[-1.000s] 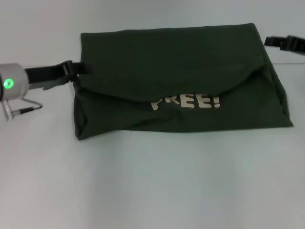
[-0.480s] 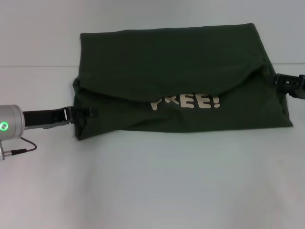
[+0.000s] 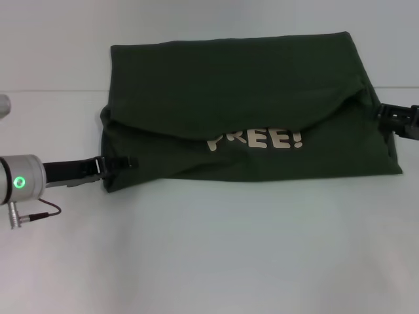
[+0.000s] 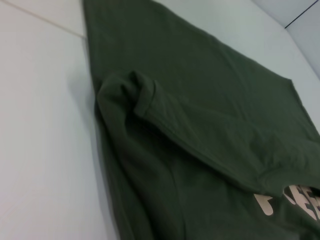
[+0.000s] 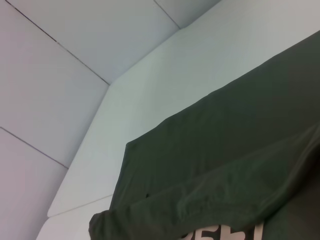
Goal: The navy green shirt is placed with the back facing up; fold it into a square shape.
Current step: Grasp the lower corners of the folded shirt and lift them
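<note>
Left gripper [image 3: 121, 163] lower, at navy green shirt [image 3: 242, 118] edge

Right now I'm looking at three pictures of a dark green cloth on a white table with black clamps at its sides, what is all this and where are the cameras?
This is a two-armed robot folding laundry. The wide picture comes from a camera on its head, looking down at a white table. The other two come from cameras on its wrists, close to the cloth.

The cloth is a dark olive-green cotton T-shirt, partly folded, with pale letters "REE!" showing under a flap.

The left gripper is at the shirt's left edge near the front corner. The right gripper is at the right edge. Whether either is clamping the fabric cannot be made out.
</note>
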